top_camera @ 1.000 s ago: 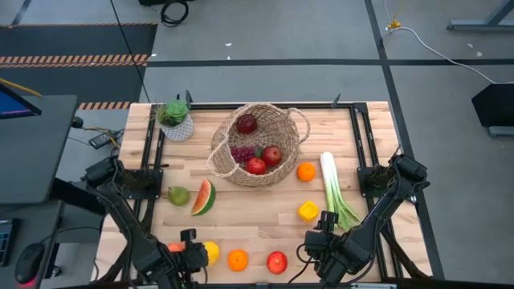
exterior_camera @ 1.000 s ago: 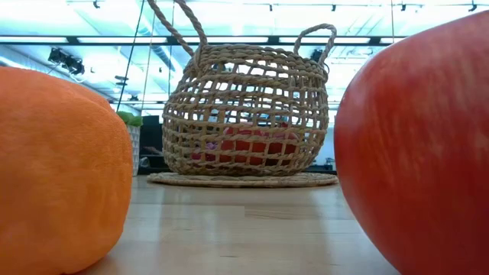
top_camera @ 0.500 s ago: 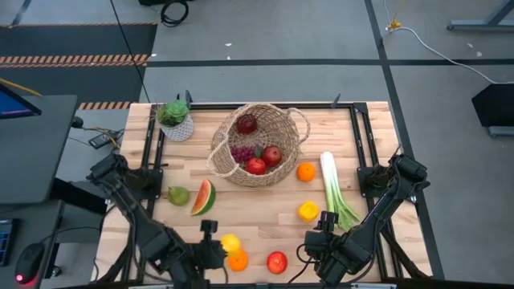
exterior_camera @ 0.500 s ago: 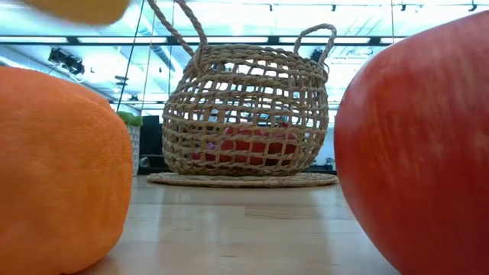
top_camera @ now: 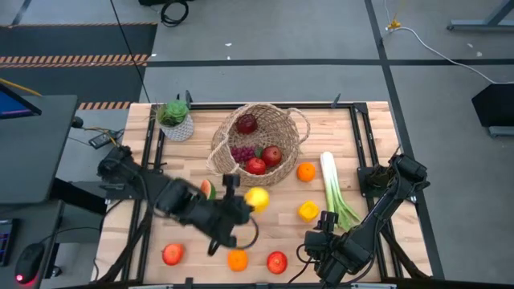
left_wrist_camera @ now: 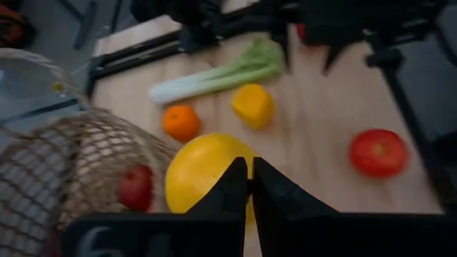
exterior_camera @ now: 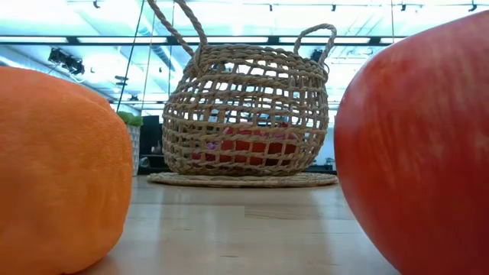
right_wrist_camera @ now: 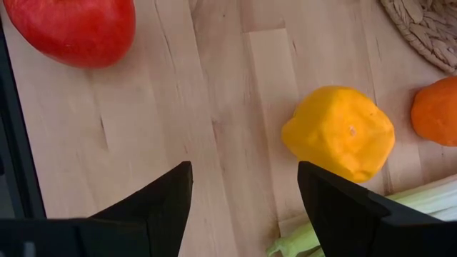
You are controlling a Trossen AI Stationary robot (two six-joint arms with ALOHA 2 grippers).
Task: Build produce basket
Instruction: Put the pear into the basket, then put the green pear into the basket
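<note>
The left gripper [top_camera: 245,205] is pinched shut on a yellow lemon [top_camera: 256,198], carried above the wooden table [top_camera: 265,229] just in front of the basket [top_camera: 259,144], near its front rim. Half a second earlier the lemon was lower on the table, beside the orange [top_camera: 237,260] at the front edge, so the left arm has swung it up and toward the basket since then; a red fruit [top_camera: 172,254] now shows at the front left where the arm covered it before. The basket stands in the middle of the far half of the table, its mouth facing up, with red apples [top_camera: 263,160] and purple grapes [top_camera: 240,153] inside. The leek [top_camera: 333,190] lies to the right with its long axis running front to back, white end toward the far side and green leaves toward the front. Bare wood is open between the basket and the front row of fruit. The right gripper [top_camera: 325,241] waits at the front right with its fingers spread apart and nothing between them, near a yellow pepper [top_camera: 307,211] and a red apple [top_camera: 277,262]. The potted plant [top_camera: 175,119] sits at the far left corner.
</note>
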